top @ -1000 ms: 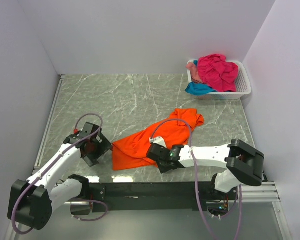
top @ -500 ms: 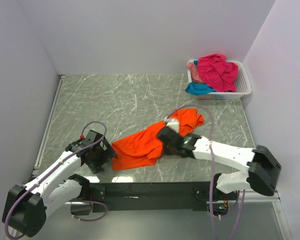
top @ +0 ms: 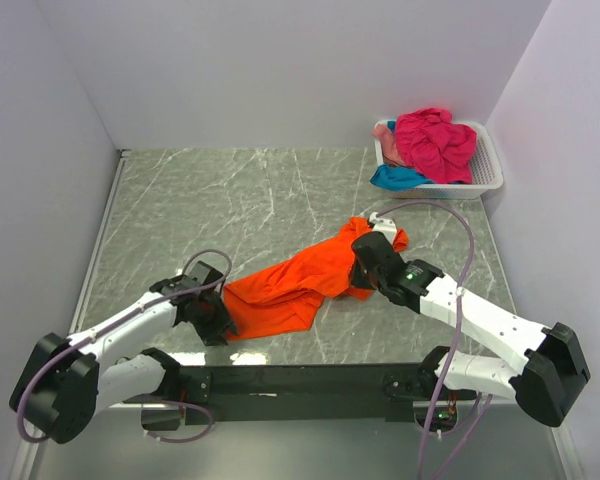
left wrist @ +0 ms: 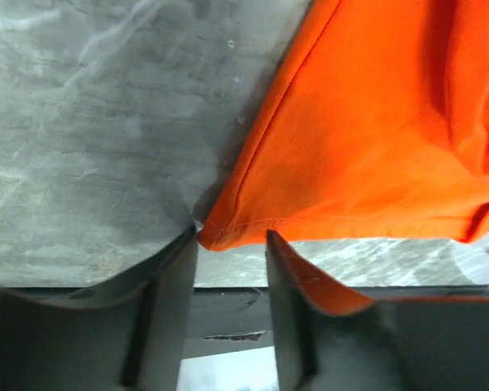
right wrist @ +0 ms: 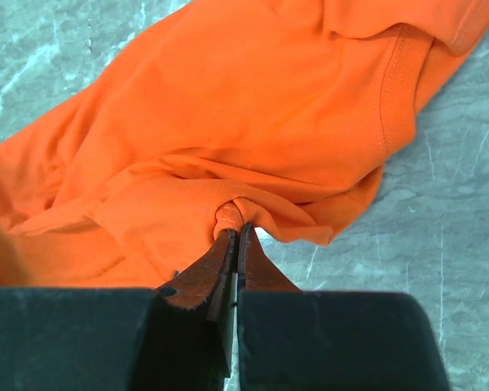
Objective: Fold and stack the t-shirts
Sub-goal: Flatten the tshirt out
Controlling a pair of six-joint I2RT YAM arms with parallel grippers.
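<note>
Moved: the right gripper [right wrist: 235, 232] has travelled along the large bright orange short-sleeved cloth t-shirt [top: 285, 290] toward the white slatted plastic basket [top: 490, 165]. The left gripper [left wrist: 232, 236] has slid in to the corner farthest from that basket.
Right gripper: clamped tight on a small pinched-up fold of the orange t-shirt, at the end nearer the basket.
Left gripper: jaws apart, one finger on each side of the hem corner, not yet nipping it.
Orange t-shirt: rumpled and drawn out slantwise on the green marbled table [top: 230, 200], nearer the arms than the basket and to its left.
Basket load: a crumpled magenta t-shirt [top: 435, 140], a teal t-shirt [top: 395, 178] and a pale pink t-shirt [top: 383, 130].
Risk, left: the corner sits at the very fingertips, so closing may miss it or catch one layer only.
Risk, right: the grip is on a bunched fold, not an edge. Pulling before the left gripper holds would likely drag the whole shirt toward the basket, or the fold could slip free.
</note>
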